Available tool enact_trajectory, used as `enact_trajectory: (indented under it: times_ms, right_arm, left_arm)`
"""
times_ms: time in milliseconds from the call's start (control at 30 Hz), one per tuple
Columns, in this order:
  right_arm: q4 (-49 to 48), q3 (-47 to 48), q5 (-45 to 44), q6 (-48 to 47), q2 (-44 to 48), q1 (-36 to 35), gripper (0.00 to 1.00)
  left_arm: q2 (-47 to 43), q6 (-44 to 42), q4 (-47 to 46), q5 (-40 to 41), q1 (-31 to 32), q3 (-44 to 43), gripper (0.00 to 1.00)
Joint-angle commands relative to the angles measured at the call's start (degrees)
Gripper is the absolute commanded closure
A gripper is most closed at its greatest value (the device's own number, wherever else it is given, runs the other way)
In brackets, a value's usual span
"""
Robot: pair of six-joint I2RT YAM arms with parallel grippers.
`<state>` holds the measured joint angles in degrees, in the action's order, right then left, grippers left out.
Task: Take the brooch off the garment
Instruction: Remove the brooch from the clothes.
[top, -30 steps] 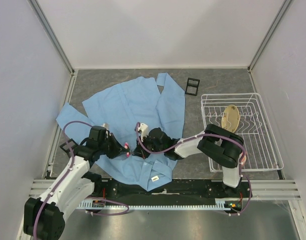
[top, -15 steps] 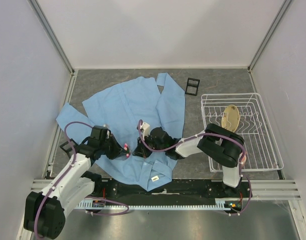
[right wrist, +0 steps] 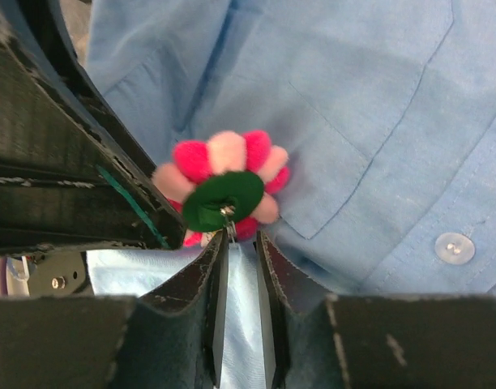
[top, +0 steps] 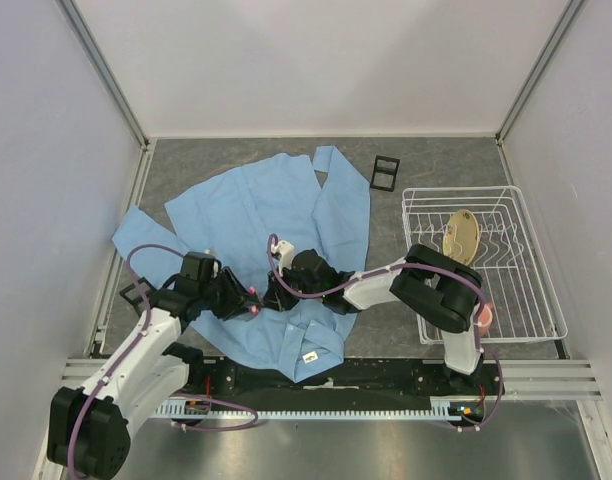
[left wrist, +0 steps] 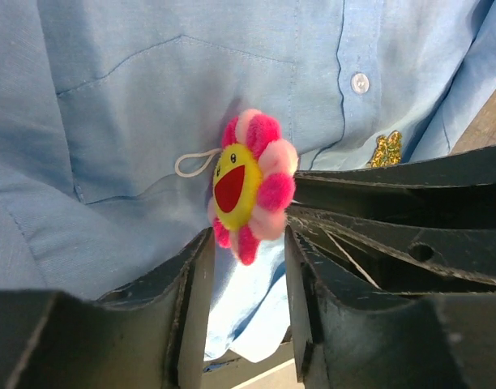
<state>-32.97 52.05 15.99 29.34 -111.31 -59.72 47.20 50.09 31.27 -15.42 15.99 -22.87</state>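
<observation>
Since a second ago the right arm's wrist has edged a little toward the left side of the table (top: 436,170), the left arm has barely shifted, and both pairs of jaws, closed tight then, have come apart. The garment (top: 256,205) lies spread over the left half of the table, collar toward the near edge. The brooch (left wrist: 250,182) sits at its chest pocket (left wrist: 134,121), close to the near edge and left of the middle, right where the two arms meet. It stands up on its rim rather than lying flat on the cloth. Its smiling face is turned to the left gripper (left wrist: 245,243) and its green felt back (right wrist: 220,198), with the metal pin, to the right gripper (right wrist: 240,243). The left jaws are part open and grip nothing; the lowest petals just dip into the gap between their tips. The right jaws show only a narrow slot with blue cloth visible through it, and the pin sits right at its mouth. I can't tell whether they touch it, or whether the pin is still through the fabric. By my reckoning the right arm is better placed for the clasp and the left for the petals, since the flat disc lies square across the line between them. A small gold emblem (left wrist: 386,148) sits further along the shirt front and is best left alone.
</observation>
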Motion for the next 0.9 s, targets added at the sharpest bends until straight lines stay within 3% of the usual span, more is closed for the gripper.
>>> enact_trajectory:
  times_ms: [0, 167, 333, 367, 667, 767, 867]
  right_arm:
    - [0.3, 1.7, -0.5, -0.4, -0.9, 0.1, 0.75]
    - [-0.4, 1.7, -0.1, -0.1, -1.2, 0.1, 0.83]
    - [-0.9, 1.9, 0.6, 0.2, -1.5, 0.1, 0.88]
    - [-1.0, 2.0, 0.5, 0.2, -1.5, 0.1, 0.89]
    - [-0.6, 3.0, 0.4, -0.3, -1.6, 0.1, 0.92]
    - [-0.3, 3.7, 0.6, -0.5, -2.1, 0.1, 0.91]
    - [0.2, 4.3, 0.7, -1.0, -2.2, 0.1, 0.86]
  left_arm:
    - [-0.5, 1.6, 0.4, 2.1, 0.0, -1.8, 0.50]
    - [2.7, 0.5, -0.8, 2.9, 0.0, -3.4, 0.42]
    - [4.7, -0.6, -1.8, 4.2, 0.0, -3.1, 0.46]
    - [4.7, -0.9, -2.3, 4.1, 0.0, -2.8, 0.56]
    - [5.2, -1.8, -3.6, 3.6, 0.0, -0.9, 0.92]
    - [4.7, -2.0, -3.6, 3.3, 0.0, -0.9, 0.98]
    - [4.5, -2.0, -3.6, 3.2, 0.0, -0.6, 0.98]
